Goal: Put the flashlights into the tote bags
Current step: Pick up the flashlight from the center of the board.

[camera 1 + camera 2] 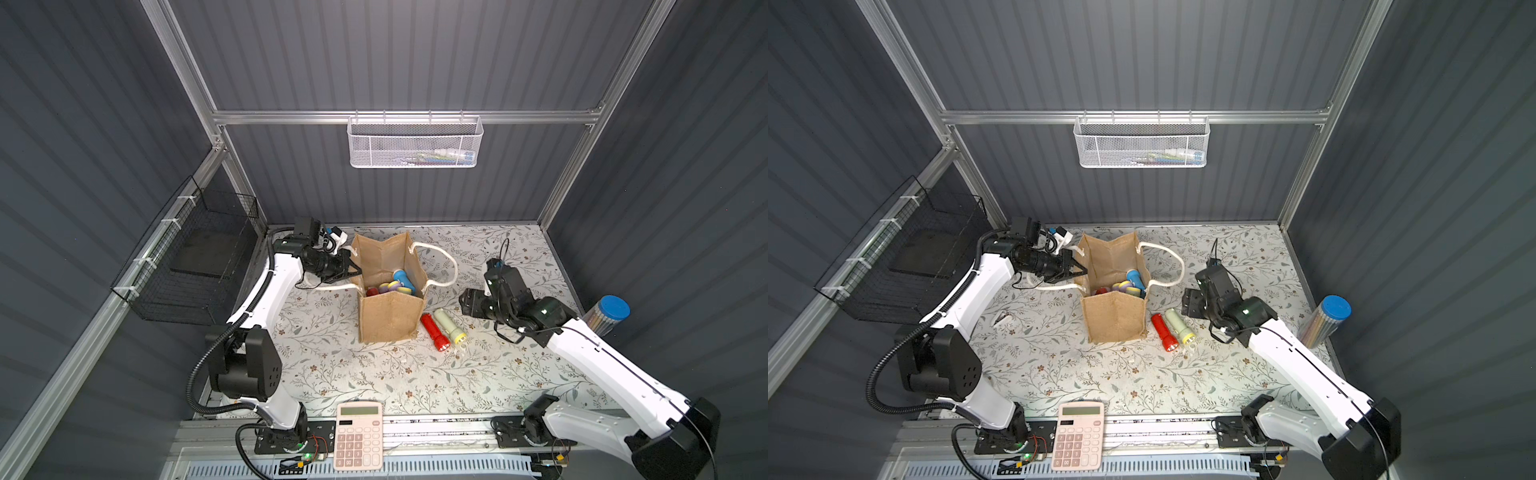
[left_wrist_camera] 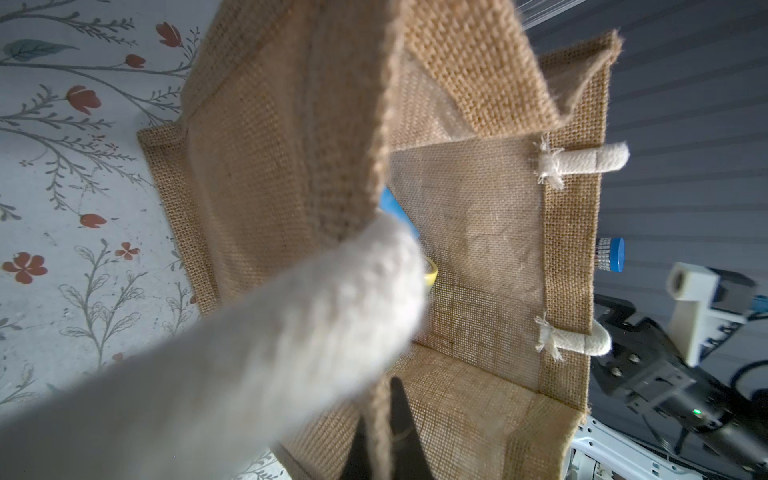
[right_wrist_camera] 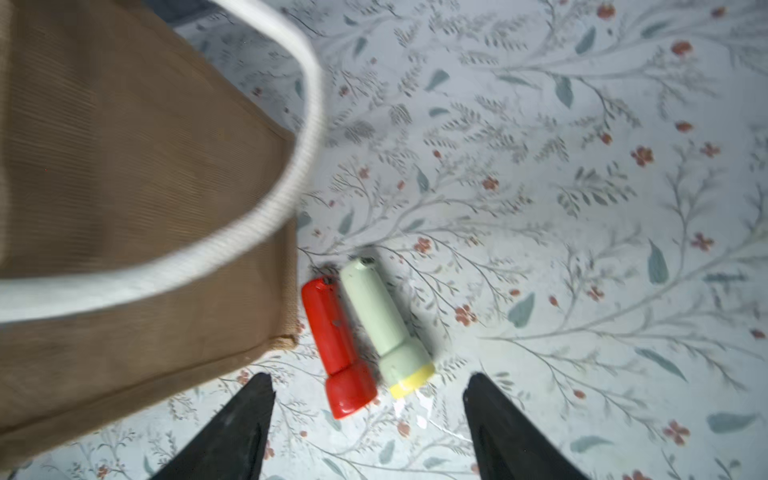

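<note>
The right gripper (image 3: 370, 378) hangs with jaws spread wide over the two loose ones, the red flashlight (image 3: 336, 345) and the green flashlight (image 3: 386, 320), which lie side by side on the table (image 1: 353, 374) just right of the bag (image 1: 388, 320), at its near right corner. It is best to centre on the green one, the outer of the pair, and close across its barrel, not the flared head, easing the inner finger between them so neither rolls. On the lift, clear the right rope handle (image 1: 451, 257). The left gripper (image 1: 355, 270) is clamped on the bag's left rim, holding the mouth open over the flashlights inside (image 1: 395, 286)
</note>
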### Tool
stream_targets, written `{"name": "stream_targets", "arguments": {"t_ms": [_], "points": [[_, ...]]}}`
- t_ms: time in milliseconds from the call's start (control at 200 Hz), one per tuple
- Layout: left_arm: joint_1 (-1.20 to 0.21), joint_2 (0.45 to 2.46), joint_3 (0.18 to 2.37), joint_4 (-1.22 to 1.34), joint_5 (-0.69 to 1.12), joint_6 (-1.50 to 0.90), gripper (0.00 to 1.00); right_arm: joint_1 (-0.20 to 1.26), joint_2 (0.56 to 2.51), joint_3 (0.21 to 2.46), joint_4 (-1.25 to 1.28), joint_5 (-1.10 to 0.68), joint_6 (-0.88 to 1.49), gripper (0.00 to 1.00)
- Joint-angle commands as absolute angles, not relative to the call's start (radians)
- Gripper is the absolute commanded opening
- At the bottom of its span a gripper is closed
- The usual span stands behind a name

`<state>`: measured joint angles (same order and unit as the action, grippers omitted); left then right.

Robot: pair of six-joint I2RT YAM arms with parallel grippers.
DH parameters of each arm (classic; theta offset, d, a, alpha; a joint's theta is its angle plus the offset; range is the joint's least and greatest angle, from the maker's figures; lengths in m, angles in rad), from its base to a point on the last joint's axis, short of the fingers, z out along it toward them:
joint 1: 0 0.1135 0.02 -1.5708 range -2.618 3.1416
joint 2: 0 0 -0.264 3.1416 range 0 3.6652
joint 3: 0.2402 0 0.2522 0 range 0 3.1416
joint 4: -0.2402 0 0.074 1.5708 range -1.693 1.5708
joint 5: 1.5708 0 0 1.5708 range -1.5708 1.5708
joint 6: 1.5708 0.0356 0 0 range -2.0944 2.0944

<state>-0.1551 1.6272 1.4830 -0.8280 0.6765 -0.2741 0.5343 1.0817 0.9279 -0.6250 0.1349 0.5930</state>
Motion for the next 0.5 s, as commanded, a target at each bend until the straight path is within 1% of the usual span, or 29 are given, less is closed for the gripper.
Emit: {"name": "stream_targets", "arguments": {"t_ms": [0, 140, 305, 495], "points": [[-0.147, 1.606, 1.489, -0.787, 0.692, -0.276, 0.0, 0.491, 1.079, 0.844, -0.598, 0.087, 0.623, 0.75], [-0.147, 1.606, 1.488, -0.788, 0.689, -0.275, 0.0, 0.476, 1.112, 0.802, -0.527, 0.013, 0.582, 0.75], [-0.147, 1.611, 1.483, -0.787, 0.689, -0.275, 0.0, 0.475, 1.262, 0.831, -0.467, -0.067, 0.518, 0.73], [-0.147, 1.618, 1.483, -0.791, 0.686, -0.271, 0.0, 0.475, 1.427, 0.907, -0.448, -0.082, 0.447, 0.71]]}}
